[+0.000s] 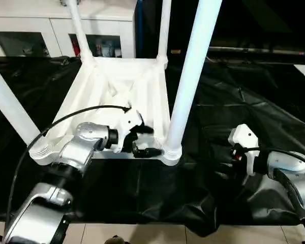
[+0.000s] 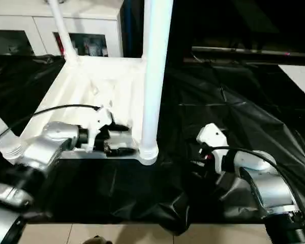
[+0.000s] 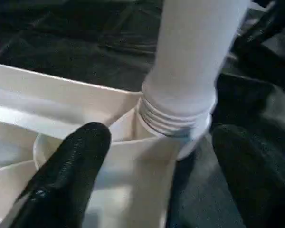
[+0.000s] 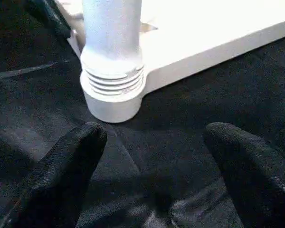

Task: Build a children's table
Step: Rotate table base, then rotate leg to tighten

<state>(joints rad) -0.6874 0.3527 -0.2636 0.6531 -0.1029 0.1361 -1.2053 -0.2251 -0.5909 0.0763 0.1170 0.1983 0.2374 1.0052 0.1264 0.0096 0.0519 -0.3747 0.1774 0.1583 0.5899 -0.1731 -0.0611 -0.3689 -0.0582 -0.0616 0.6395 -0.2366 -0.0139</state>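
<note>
**Four legs up, left gripper at the near corner**

Head camera first: the tabletop (image 1: 117,96) lay upside down on the black-draped work table (image 1: 234,101), ribbed underside up, round sockets at its corners. Four white tube legs rose from those sockets; the near right leg (image 1: 190,76) stood tall in the near right corner socket (image 1: 171,152), the near left leg (image 1: 10,109) leaned out at the opposite corner. The left gripper (image 1: 142,140) sat over the tabletop's near rim, just beside that right socket. The right gripper (image 2: 206,152) hovered low over the black cloth, apart from the tabletop, toward the work table's right side. A white cabinet (image 1: 61,25) stood behind.

Left wrist: its black fingers (image 3: 71,166) were spread wide, the threaded leg end and socket rim between them, nothing pinched.

Right wrist: textured black fingers (image 4: 71,161) were parted too, gripping nothing, over crinkled cloth, the ridged socket ahead.
</note>
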